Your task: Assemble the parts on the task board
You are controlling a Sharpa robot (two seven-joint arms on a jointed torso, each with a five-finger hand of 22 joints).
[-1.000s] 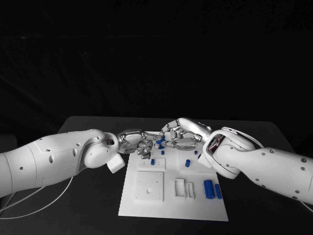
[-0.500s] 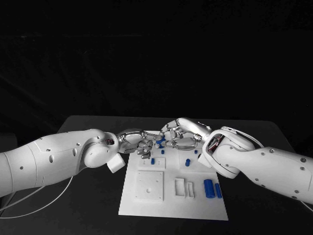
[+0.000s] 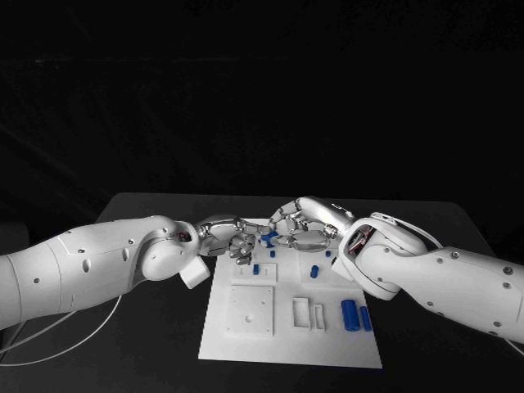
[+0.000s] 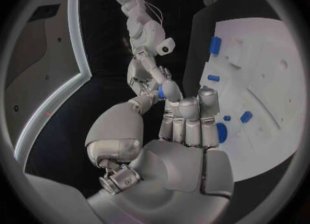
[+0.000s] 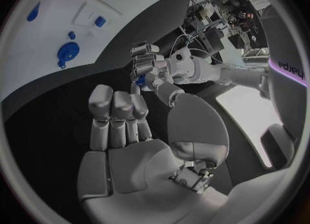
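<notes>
Meeting fingertip to fingertip above the task board (image 3: 288, 327), left hand (image 3: 230, 238) and right hand (image 3: 300, 225) both pinching one small blue part (image 3: 267, 237), seemingly passing it across.

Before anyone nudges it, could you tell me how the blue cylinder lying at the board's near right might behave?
The blue cylinder lies on its side on the flat task board, so a sideways push would probably roll it. It looks small and rigid, likely light.

Dim black surroundings, brightly lit white surfaces, wrist views fisheye-bent at edges
</notes>
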